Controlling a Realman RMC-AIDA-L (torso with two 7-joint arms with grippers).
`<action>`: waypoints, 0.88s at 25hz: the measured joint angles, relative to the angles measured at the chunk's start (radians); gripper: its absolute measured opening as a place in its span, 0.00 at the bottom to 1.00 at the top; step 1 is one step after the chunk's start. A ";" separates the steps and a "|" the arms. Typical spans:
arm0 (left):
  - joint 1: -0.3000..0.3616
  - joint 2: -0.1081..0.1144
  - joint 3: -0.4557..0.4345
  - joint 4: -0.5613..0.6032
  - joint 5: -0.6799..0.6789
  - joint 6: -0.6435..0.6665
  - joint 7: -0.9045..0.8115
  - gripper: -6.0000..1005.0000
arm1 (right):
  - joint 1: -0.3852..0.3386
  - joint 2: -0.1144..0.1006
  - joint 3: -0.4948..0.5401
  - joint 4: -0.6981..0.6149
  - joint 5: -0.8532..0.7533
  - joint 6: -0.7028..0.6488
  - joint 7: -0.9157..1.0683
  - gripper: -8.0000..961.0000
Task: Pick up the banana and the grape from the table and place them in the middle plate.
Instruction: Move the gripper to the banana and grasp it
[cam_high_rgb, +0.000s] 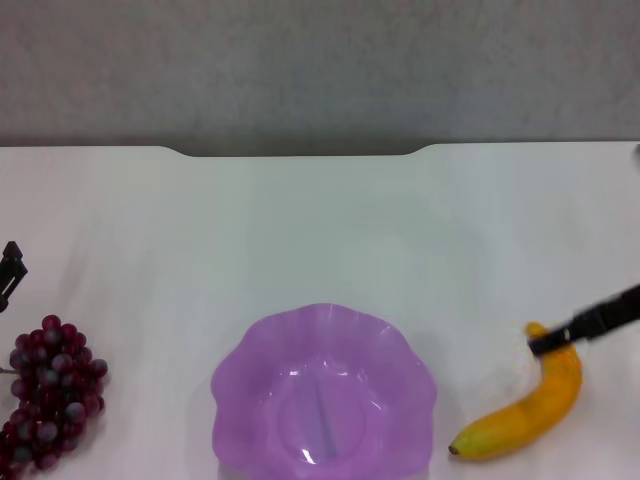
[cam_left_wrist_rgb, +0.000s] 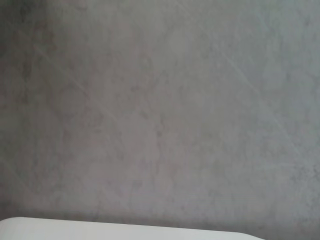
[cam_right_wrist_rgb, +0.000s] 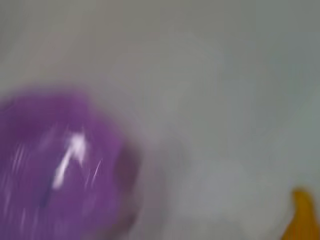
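So the right pincer was open in the air above the banana on the counter, not gripping it yet. Next: secure it, carry to the empty middle plate. Grape waited left.

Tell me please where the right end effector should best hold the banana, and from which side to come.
Probably from above, at the thick middle of the banana, closing across its width. It lies flat on the table, curved, right of the middle plate. The right end effector is still in the air above it.
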 joint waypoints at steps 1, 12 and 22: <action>0.000 0.000 -0.003 0.000 0.000 0.000 0.000 0.86 | 0.018 -0.001 -0.026 -0.001 -0.036 0.040 -0.037 0.92; 0.003 0.000 -0.009 0.000 0.000 0.000 0.024 0.86 | 0.104 0.046 -0.190 0.010 -0.411 0.116 -0.250 0.92; 0.016 0.005 -0.033 -0.002 0.000 0.000 0.033 0.86 | 0.119 0.044 -0.499 0.098 -0.426 -0.132 -0.287 0.92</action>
